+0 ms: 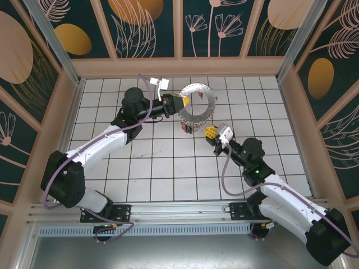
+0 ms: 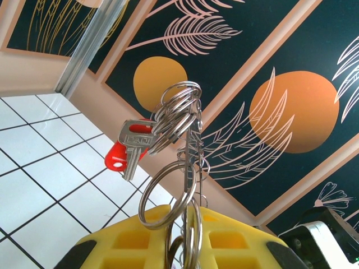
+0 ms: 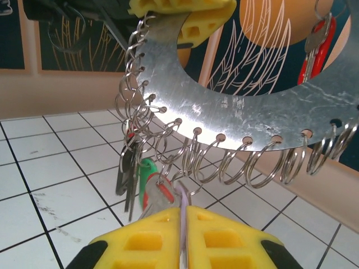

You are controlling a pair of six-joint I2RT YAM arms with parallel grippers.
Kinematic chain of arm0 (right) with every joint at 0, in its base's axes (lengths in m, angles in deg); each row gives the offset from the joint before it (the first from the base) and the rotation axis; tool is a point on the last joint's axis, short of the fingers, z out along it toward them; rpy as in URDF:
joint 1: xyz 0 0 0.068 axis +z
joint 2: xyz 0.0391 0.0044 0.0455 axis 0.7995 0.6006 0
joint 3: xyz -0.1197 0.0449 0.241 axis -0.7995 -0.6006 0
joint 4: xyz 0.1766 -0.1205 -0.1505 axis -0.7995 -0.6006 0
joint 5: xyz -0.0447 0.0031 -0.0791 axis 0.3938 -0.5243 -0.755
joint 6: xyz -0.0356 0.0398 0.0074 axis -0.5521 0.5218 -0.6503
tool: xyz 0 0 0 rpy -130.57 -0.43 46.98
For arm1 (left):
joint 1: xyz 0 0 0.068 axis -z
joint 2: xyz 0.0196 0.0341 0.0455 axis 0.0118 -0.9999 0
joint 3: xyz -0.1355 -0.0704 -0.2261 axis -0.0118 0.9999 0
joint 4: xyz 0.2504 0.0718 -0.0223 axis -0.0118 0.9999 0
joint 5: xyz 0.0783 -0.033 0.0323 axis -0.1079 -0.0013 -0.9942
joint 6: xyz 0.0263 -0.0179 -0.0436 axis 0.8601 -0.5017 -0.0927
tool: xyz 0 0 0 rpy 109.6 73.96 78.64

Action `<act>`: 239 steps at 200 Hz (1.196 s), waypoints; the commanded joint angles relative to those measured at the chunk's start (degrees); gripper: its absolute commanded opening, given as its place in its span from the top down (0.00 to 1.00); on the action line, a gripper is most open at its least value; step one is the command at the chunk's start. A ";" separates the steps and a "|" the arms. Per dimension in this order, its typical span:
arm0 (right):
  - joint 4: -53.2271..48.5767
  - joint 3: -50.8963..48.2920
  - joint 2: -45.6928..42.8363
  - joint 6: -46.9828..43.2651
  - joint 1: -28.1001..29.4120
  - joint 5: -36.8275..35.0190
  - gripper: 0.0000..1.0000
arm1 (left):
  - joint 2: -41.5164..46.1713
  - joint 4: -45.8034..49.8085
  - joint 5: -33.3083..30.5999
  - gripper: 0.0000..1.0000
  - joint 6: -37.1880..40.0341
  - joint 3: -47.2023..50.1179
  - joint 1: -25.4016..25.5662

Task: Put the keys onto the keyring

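The keyring point(image 1: 211, 100) hangs in the air over the far middle of the tiled bench point(image 1: 157, 168), clear of the tiles. You see it as a flat grey band with holes along its rim. From the left wrist it is edge-on, and a crowd of split rings point(image 2: 174, 109) hides most of it. The right wrist view point(image 3: 241, 115) cuts off its upper right part.

The keys point(image 1: 189, 128) dangle from its near edge in a tight bunch. You can pick out a green head point(image 3: 147, 174), but the blades beside it overlap and blur, so you cannot count them. A red-headed key point(image 2: 119, 156) hangs apart from the bunch.

The left gripper point(image 1: 178, 104) reaches in from the left on a sharply bent arm, its yellow fingers point(image 3: 179, 14) clamped on the ring's left rim.

The right gripper point(image 1: 210, 133) points level at the bunch from a bent arm. Its fingers point(image 3: 224, 235) are all but closed on a thin pale purple key point(image 3: 182, 204), seen edge-on.
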 commanded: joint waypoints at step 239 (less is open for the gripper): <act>3.42 2.16 1.76 -2.27 1.50 -4.33 0.78 | -0.62 -1.94 1.34 1.00 -0.82 -2.78 -0.02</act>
